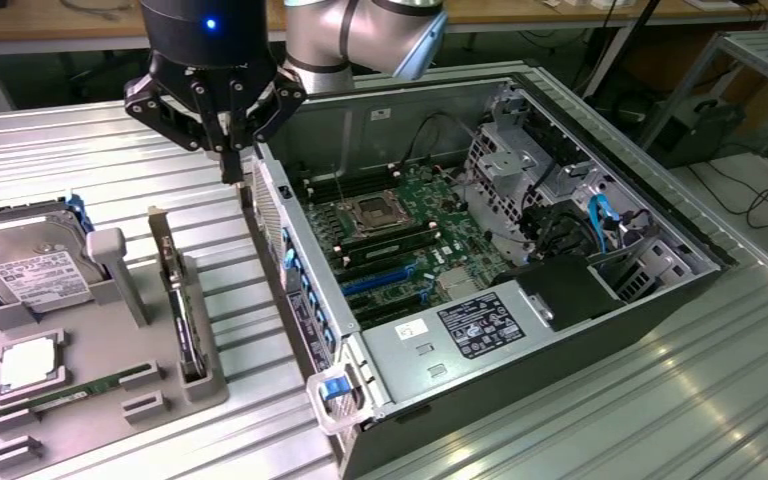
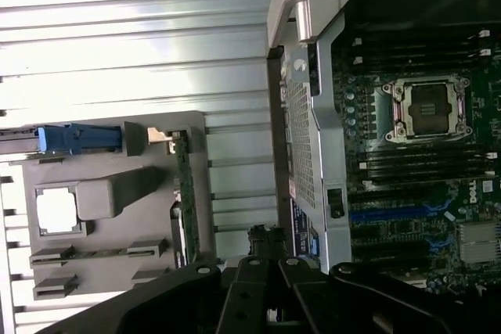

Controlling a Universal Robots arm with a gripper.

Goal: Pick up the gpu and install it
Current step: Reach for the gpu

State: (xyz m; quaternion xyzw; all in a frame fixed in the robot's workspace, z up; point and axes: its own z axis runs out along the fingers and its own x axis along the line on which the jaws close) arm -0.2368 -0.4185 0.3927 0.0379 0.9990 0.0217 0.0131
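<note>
The gripper (image 1: pixel 232 170) hangs with its fingers drawn together, clamped on nothing, above the table strip beside the open computer case (image 1: pixel 558 400). The gpu (image 1: pixel 179 300) stands on edge in a slot of the grey holder tray (image 1: pixel 104 335). In the exterior view it sits apart from the gripper, at roughly 7 o'clock from the fingertips. A hard drive (image 1: pixel 31 265) lies at 9 o'clock of the gpu.

A ribbed metal table (image 1: pixel 704 400) carries two things. Below the gripper (image 1: pixel 231 165), toward the exterior view's left, lies a grey holder tray (image 1: pixel 97 345). Just beside the gripper, on the exterior view's right, lies an open computer case (image 1: pixel 558 400). The gripper hangs over the bare strip of table between them.
</note>
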